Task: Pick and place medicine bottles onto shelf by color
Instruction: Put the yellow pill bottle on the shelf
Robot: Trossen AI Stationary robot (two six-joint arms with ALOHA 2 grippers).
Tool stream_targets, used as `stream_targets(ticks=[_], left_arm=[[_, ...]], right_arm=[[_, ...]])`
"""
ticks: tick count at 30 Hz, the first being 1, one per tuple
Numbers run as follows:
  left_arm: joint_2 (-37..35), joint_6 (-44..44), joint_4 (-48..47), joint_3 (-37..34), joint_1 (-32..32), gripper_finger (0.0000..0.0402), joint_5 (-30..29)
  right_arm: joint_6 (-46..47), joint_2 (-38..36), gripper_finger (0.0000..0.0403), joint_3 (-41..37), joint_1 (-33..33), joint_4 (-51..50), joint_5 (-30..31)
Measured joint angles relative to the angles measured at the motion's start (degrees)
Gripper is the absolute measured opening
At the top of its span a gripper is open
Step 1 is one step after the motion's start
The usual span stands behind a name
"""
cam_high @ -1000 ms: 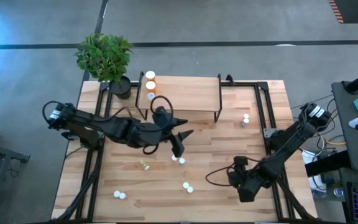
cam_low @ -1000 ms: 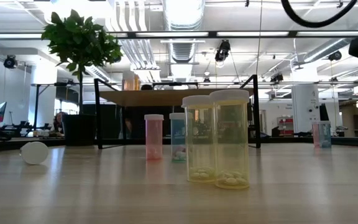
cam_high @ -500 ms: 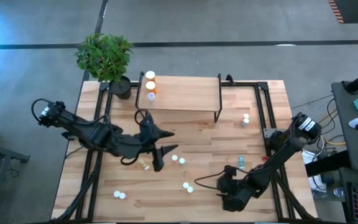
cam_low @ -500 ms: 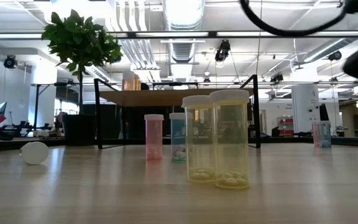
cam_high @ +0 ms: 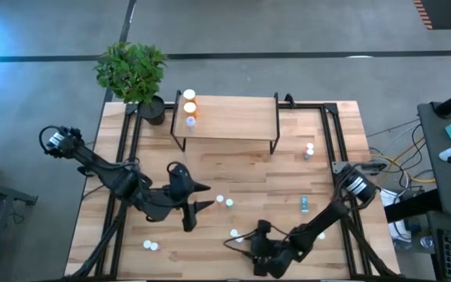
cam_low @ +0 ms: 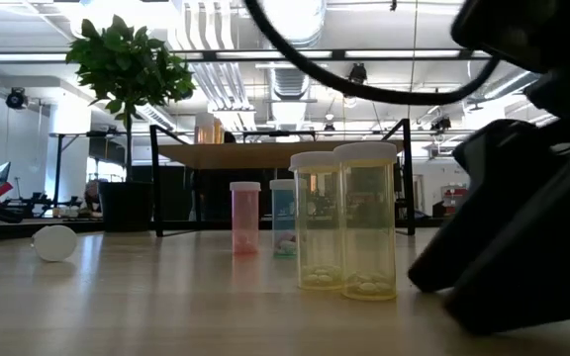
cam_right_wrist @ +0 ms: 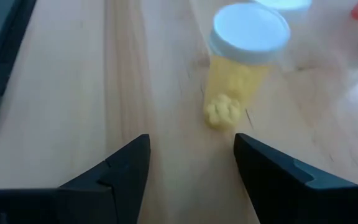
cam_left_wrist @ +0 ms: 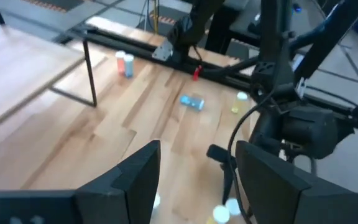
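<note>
We take the shelf as our landmark on the desk: three bottles stand at its plant-side end, the rest lie scattered on the desk in front. Our right gripper sits low at the front edge, farthest from the shelf, fingers open and empty, just short of two yellow bottles standing together. Our left gripper hovers nearer the shelf, fingers open too. Closing on one yellow bottle could topple its neighbour, we judge, since they stand touching.
</note>
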Motion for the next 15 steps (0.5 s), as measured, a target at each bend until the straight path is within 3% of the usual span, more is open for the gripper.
stream_targets(ticks=[6,15], left_arm=[[0.0,-1.7,0.0,-0.6,-0.5,0.0193,0.0],[0.0,-1.8,0.0,-0.6,-0.8,0.0193,-0.3]], right_arm=[[0.4,2.8,0.0226,6.2,-0.1,-6.7,4.3],[-0.2,2.9,0.0226,6.9,-2.2,-7.8,6.0]])
